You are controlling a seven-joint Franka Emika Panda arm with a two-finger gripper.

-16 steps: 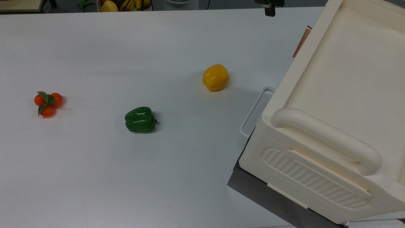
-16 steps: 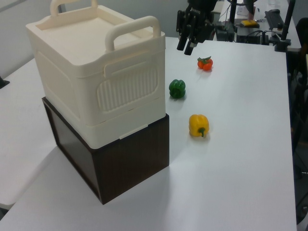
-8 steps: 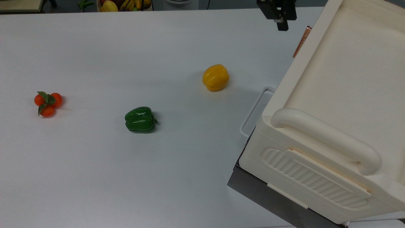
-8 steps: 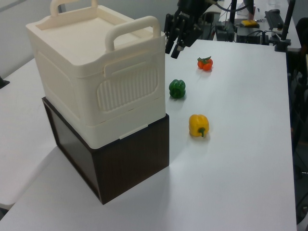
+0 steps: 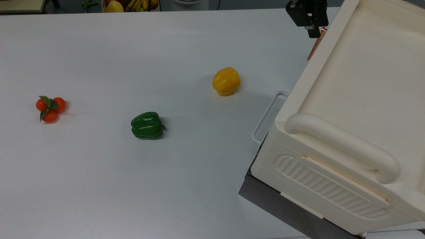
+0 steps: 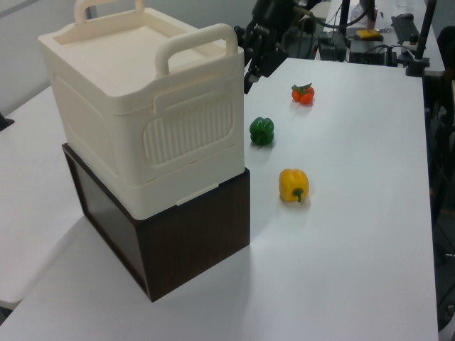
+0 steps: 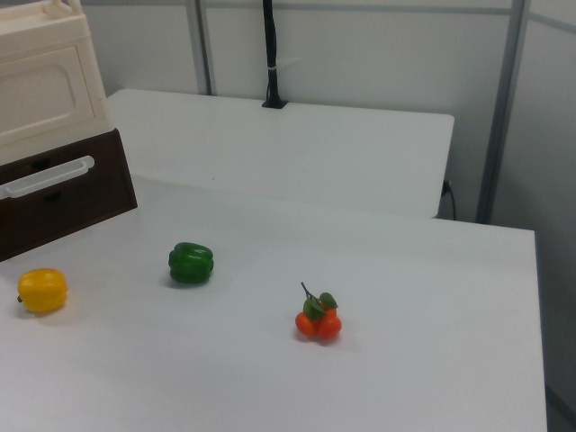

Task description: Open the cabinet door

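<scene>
Gripper (image 5: 313, 31) beside one cabinet door (image 7: 40, 94) — two peppers; three tomatoes (image 5: 50, 108)

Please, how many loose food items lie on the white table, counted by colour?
Yellow: 1, the yellow bell pepper.
Green: 1, the green bell pepper.
Orange-red: 1, the cluster of three small tomatoes with green leaves.
Total: 3 items.

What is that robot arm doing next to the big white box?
The gripper is up close to the small copper handle at the edge of the cabinet door, which looks shut. The cream cabinet sits on a dark brown box. A yellow pepper, a green pepper and some tomatoes lie untouched on the table.
</scene>
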